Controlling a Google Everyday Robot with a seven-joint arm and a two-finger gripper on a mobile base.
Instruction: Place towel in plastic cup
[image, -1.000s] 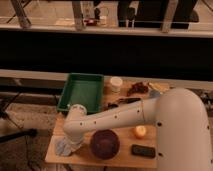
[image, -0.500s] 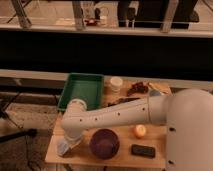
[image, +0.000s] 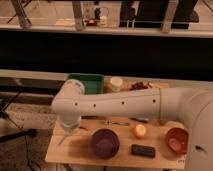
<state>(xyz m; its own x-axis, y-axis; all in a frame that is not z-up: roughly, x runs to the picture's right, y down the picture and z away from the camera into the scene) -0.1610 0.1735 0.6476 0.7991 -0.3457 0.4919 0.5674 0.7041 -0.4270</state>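
Gripper (image: 68, 131) is at the front-left of the table (image: 80, 152), pointing down off the end of the white arm (image: 120, 104). The arm comes in from the right and bends down at its elbow on the left. The gripper is closed on the towel.

Towel (image: 62, 140) shows as 1 pale strip directly under the gripper, held at its tip. Long axis looks diagonal: top end up-right at the gripper, bottom end down-left toward the table's left edge. It is pinched and hanging. Its lower end is in the air, clear of the table.

Plastic cup (image: 116, 83) is upright at the back of the table, just right of the green tray (image: 87, 81). It sits well apart from the towel, behind the arm from this view.

Others on the table:
- purple bowl (image: 105, 143), front centre, right of the gripper
- orange fruit (image: 140, 131), right of that bowl
- black block (image: 143, 150), at the front edge
- red bowl (image: 177, 139), far right
- thin utensil (image: 117, 122), lying flat just under the arm
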